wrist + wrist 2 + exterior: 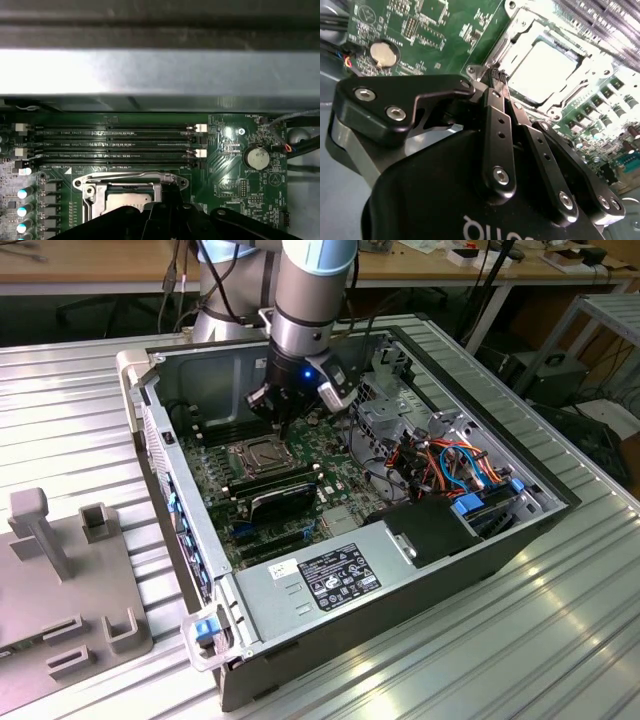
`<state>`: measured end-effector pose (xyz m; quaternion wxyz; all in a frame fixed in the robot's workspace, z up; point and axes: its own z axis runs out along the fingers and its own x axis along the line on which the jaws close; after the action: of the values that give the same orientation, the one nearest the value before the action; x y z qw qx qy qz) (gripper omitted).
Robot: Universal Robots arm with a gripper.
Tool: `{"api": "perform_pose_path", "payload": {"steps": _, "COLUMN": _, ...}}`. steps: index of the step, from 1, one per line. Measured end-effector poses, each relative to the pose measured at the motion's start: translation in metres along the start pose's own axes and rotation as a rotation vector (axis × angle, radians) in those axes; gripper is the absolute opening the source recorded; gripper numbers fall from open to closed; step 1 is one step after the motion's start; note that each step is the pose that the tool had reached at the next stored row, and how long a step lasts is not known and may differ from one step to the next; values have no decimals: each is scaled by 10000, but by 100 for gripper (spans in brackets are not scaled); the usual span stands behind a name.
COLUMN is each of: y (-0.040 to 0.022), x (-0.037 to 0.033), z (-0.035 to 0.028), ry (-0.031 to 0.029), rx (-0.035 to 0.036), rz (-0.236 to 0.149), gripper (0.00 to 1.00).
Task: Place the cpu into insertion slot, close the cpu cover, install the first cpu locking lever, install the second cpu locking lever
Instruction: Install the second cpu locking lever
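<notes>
The cpu (542, 70) lies flat in the insertion slot (257, 453) on the green motherboard, its pale metal top showing through the window of the cpu cover (516, 44). The cover lies down flat around the chip. In the first wrist view the cpu (125, 202) sits inside the silver frame, and a thin lever rod (131, 175) runs along the frame's edge by the memory slots. My gripper (496, 75) is shut with nothing visible between its fingers. Its tips hang just over one corner of the socket frame. In the exterior view the gripper (284, 427) points down beside the socket.
Long black memory slots (115, 145) run beside the socket, with a coin battery (256, 159) close by. A black card (280, 492), the power supply (330, 575) and a bundle of cables (460, 465) fill the case. A grey fixture (70, 580) lies outside the case.
</notes>
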<state>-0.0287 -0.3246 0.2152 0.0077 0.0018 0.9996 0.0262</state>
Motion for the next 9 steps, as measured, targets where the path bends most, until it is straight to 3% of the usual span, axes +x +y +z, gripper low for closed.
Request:
{"api": "perform_pose_path", "payload": {"steps": 7, "y": -226, "x": -9, "z": -12, "ry": 0, "rx": 15, "rz": -1, "gripper": 11}}
{"api": "perform_pose_path", "payload": {"steps": 9, "y": -258, "x": -9, "z": -13, "ry": -1, "rx": 18, "rz": -1, "gripper": 11}}
